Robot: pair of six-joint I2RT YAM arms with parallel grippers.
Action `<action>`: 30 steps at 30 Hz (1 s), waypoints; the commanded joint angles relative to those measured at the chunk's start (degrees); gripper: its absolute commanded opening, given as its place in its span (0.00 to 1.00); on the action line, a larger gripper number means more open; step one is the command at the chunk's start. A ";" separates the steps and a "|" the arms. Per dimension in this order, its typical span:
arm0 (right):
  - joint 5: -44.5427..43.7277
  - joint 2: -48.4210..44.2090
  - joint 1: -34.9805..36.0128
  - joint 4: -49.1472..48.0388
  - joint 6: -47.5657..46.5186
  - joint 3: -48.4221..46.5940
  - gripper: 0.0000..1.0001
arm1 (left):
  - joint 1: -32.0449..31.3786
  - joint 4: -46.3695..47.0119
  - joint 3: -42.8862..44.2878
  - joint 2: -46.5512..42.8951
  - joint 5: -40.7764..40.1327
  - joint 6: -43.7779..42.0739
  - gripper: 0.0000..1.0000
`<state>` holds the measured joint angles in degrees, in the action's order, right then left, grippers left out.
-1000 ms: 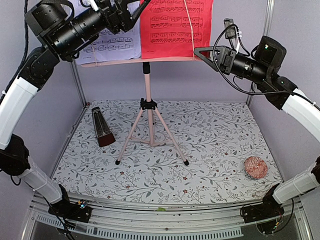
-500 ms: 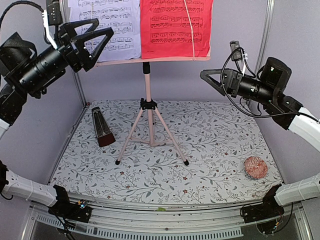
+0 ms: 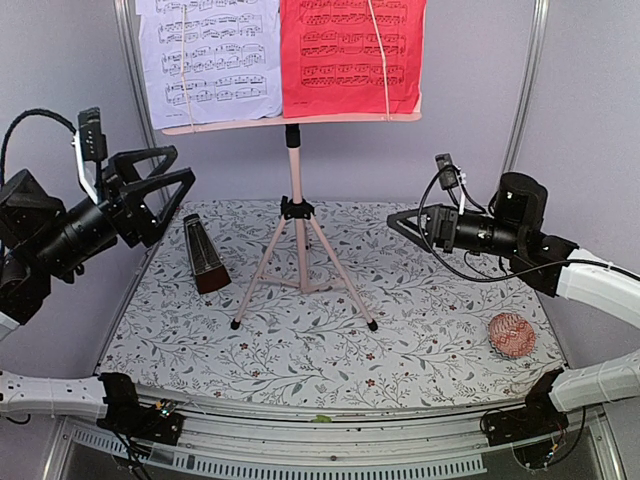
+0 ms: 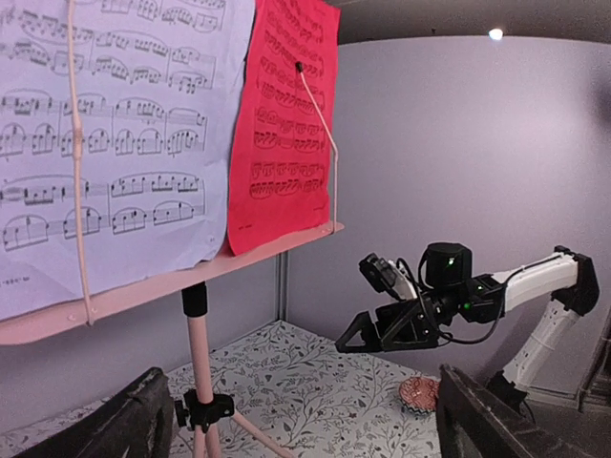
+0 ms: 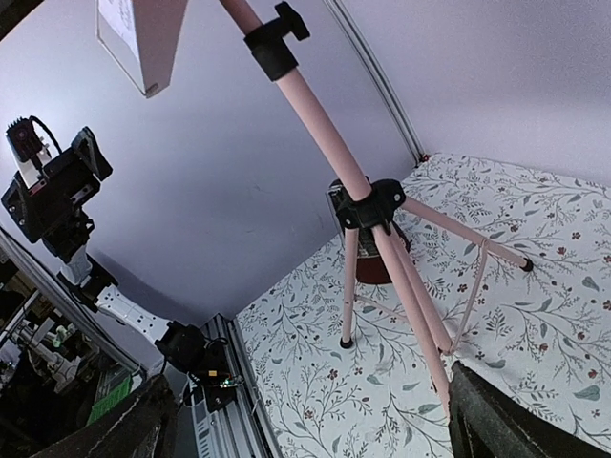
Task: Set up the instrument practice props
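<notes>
Standing metronome (image 3: pixel 205 262), unobstructed in overhead view only.

The table (image 3: pixel 420 330), surfaced in a floral print, is carrying three items. The stand (image 3: pixel 300 250) is standing on three spread legs near the middle, toward the back. The metronome (image 3: pixel 205 255) is sitting just left of the stand's legs, near the left wall. The ball (image 3: pixel 511 335) is lying well apart, near the front right corner.

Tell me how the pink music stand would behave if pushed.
The music stand probably tips easily: the lilac sheet and red sheet sit high on one thin pole. Slim tube legs suggest it is light, so a low push likely slides it.
</notes>
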<state>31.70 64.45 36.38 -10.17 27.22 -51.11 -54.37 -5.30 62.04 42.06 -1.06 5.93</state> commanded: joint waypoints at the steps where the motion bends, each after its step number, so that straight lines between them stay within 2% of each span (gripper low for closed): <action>1: -2.13 3.25 1.39 -4.08 1.39 1.91 0.99 | -0.21 3.10 -8.84 -2.03 -1.19 9.49 0.96; 8: -6.78 10.71 5.17 -4.24 -1.63 1.99 0.99 | -0.10 5.28 -21.04 -3.76 -7.51 19.35 0.96; 17: -11.21 18.45 6.98 -5.97 -4.81 4.09 0.99 | 2.37 -0.05 -24.87 7.38 -16.84 29.01 0.96; 30: -14.71 29.43 9.42 -7.50 -6.70 3.12 0.99 | 11.00 7.86 -28.69 23.51 -9.25 29.37 0.96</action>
<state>19.25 91.42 45.43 -15.62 21.54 -47.33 -45.28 -1.93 33.89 61.84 -13.02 35.05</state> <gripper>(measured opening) 0.989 0.958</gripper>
